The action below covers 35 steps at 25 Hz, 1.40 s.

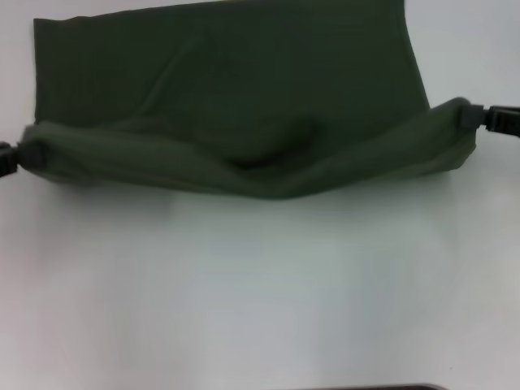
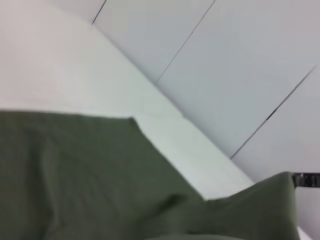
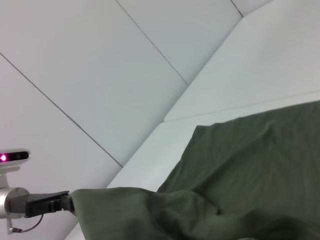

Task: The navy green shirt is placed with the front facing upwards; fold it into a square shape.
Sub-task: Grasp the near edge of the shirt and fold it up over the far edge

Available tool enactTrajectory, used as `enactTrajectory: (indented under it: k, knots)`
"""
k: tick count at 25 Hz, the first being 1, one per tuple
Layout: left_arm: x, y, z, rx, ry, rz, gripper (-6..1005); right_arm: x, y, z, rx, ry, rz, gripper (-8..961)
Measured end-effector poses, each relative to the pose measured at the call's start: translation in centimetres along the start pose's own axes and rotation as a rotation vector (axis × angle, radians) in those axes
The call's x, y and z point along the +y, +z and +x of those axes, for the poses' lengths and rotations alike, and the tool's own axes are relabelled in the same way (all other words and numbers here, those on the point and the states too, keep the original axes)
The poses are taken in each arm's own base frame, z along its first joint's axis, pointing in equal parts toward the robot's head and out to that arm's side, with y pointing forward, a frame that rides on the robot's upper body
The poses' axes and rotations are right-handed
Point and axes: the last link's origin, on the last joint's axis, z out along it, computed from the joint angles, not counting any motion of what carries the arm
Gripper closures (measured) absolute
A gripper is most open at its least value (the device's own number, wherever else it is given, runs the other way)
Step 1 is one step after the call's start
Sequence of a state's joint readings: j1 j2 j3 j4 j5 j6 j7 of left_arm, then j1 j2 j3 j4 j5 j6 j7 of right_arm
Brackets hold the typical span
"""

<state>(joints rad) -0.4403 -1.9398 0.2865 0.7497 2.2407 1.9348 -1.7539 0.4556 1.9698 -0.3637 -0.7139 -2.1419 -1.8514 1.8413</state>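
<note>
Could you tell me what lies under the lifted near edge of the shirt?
The navy green shirt sags between left gripper and right gripper; below shows white table. Anything under the cloth is hidden.

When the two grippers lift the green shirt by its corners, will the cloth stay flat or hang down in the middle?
Probably it hangs. The navy green shirt already sags between the left gripper and the right gripper, so it seems floppy. Its creases suggest thin, light cloth. It looks unlikely to slip, as both raised corners stay pinched.
</note>
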Motion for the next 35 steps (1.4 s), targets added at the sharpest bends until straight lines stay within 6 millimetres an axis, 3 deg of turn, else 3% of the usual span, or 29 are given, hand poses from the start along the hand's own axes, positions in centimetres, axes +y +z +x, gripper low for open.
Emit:
enactTrajectory:
  k: [6,17,23,35]
  knots:
    - [0.4,-0.5,0.5,0.032,0.023,-0.011,974,0.3,-0.2,-0.5,-0.011,-0.008,-0.017,917]
    - [-0.8,0.8,0.8,0.039,0.013,0.054,975,-0.5,0.7,0.0,-0.011,0.019,0.036,917]
    - [-1.4,2.3,1.9,0.04,0.016,0.062,975,-1.0,1.2,-0.8,-0.028,0.027,0.061,918]
    - [-3.9,8.0,6.7,0.021,0.057,0.177,975,-2.4,4.1,-4.8,-0.069,0.004,0.155,918]
